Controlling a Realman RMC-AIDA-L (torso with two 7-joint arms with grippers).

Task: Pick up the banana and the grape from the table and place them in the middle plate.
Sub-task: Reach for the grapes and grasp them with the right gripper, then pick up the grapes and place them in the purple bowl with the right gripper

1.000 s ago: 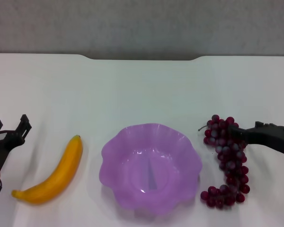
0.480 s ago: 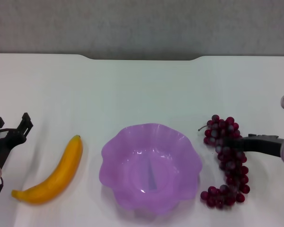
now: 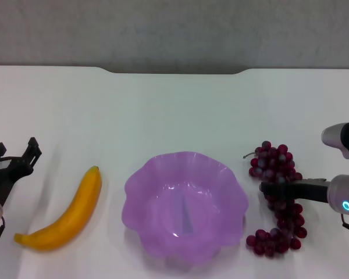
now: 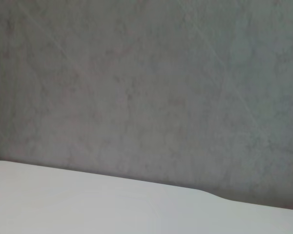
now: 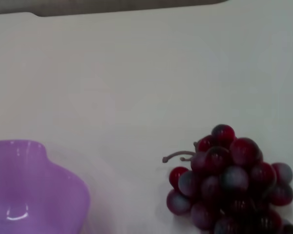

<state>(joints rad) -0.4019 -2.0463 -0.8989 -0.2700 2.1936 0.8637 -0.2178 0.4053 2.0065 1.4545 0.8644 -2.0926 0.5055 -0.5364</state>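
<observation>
We see the white table [image 3: 174,110] carrying three things in a row near its close edge. The middle plate [image 3: 139,186], translucent purple with a wavy rim, sits in the centre and holds nothing. The banana [image 3: 70,215] lies on the table to the robot's left of the plate, apart from it, its green tip pointing away from us. The grape [image 3: 276,163] bunch lies on the table just beside the plate's right rim, its thin stem sticking out toward the plate.

The right pincer [image 3: 266,188] reaches in from the right edge, slanting down, and lies across the middle of the grape bunch, its dark tip close to the plate's rim. We cannot tell whether it is spread or closed, since the fingers merge with the dark berries. The right wrist view shows the upper grapes and stem with a corner of the plate beside them.

The left pincer [image 3: 14,152] hangs at the left edge, well apart from the banana, its two dark fingers spread wide and holding nothing. Nothing lies between the banana and the plate. The left wrist view shows only a grey wall [image 4: 146,87] beyond the table's far edge.
</observation>
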